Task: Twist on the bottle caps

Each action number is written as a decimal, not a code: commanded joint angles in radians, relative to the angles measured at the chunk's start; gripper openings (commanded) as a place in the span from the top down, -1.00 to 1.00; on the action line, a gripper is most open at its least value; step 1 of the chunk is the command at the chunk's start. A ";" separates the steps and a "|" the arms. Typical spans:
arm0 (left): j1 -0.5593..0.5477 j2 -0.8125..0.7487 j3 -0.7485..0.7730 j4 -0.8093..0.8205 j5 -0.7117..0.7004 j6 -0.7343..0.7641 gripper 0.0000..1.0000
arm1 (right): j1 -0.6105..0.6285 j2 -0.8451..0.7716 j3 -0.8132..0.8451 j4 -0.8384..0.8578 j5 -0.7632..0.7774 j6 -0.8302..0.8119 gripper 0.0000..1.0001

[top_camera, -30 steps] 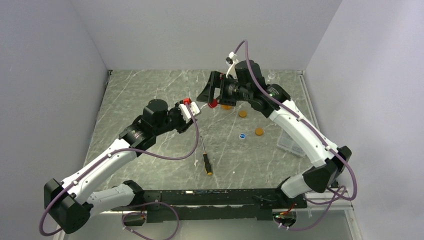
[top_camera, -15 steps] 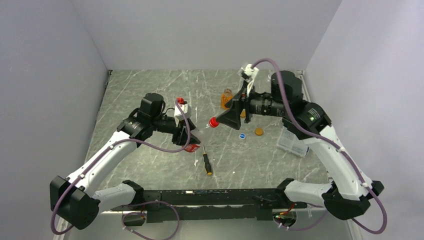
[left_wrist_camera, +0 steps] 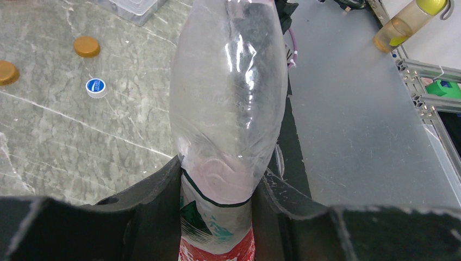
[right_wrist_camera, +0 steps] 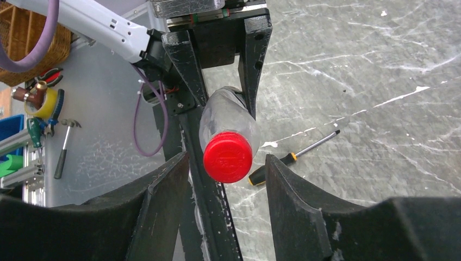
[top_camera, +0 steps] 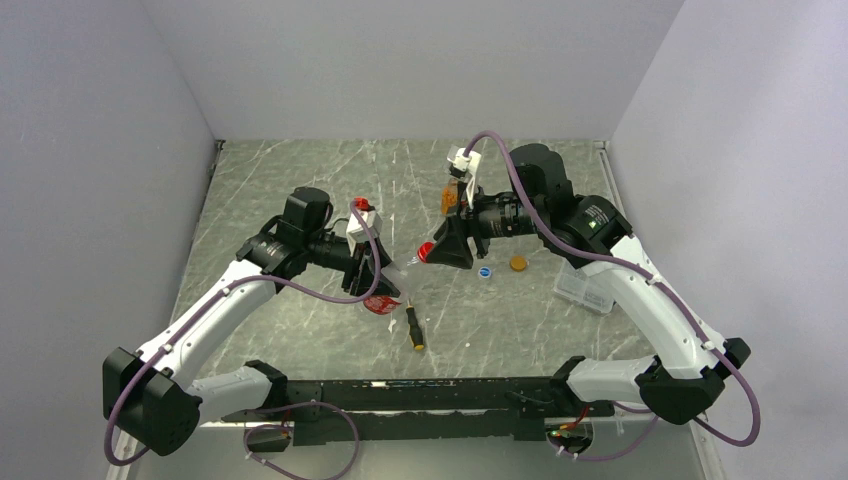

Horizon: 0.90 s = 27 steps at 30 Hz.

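Observation:
My left gripper (top_camera: 376, 277) is shut on the labelled lower part of a clear plastic bottle (left_wrist_camera: 228, 109) with a red-white label. It holds the bottle tilted above the table, neck toward the right arm. A red cap (right_wrist_camera: 228, 156) sits on the bottle's mouth. My right gripper (right_wrist_camera: 227, 185) faces the cap end-on, its jaws open on either side of it, with a gap on each side. An amber bottle (top_camera: 452, 198) stands behind the right gripper (top_camera: 440, 250). Loose on the table lie orange caps (left_wrist_camera: 87, 46) and a blue cap (left_wrist_camera: 95, 87).
A screwdriver (top_camera: 412, 325) with a black-and-orange handle lies below the held bottle, near the front. A clear plastic box (top_camera: 582, 285) sits at the right edge under the right arm. An orange cap (top_camera: 518, 264) and the blue cap (top_camera: 485, 271) lie just right of the right gripper.
The right gripper has come from the back of the table to the bottle's mouth, and its jaws have narrowed round the red cap. The left arm moved and turned the bottle toward it.

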 commanded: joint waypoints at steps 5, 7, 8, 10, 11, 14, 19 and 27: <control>0.003 0.010 0.038 -0.005 0.049 0.009 1.00 | 0.022 0.007 0.035 0.011 -0.029 -0.037 -0.08; 0.003 0.010 0.040 -0.004 0.047 0.008 1.00 | 0.028 0.013 0.038 0.010 -0.028 -0.036 -0.01; 0.003 0.010 0.039 -0.002 0.045 0.007 1.00 | 0.030 0.016 0.038 0.009 -0.028 -0.036 0.03; 0.003 0.009 0.039 0.001 0.043 0.006 1.00 | 0.036 0.023 0.041 0.004 -0.030 -0.037 0.12; 0.003 0.008 0.038 0.002 0.041 0.005 1.00 | 0.039 0.029 0.043 -0.004 -0.029 -0.038 0.16; 0.003 0.008 0.039 0.003 0.037 0.005 1.00 | 0.043 0.032 0.048 -0.011 -0.007 -0.035 0.30; 0.003 0.004 0.039 0.008 0.017 0.004 1.00 | 0.043 0.043 0.062 -0.024 0.016 -0.017 0.56; 0.003 -0.068 -0.011 0.172 -0.260 -0.066 1.00 | 0.042 0.167 0.185 -0.119 0.130 0.170 0.95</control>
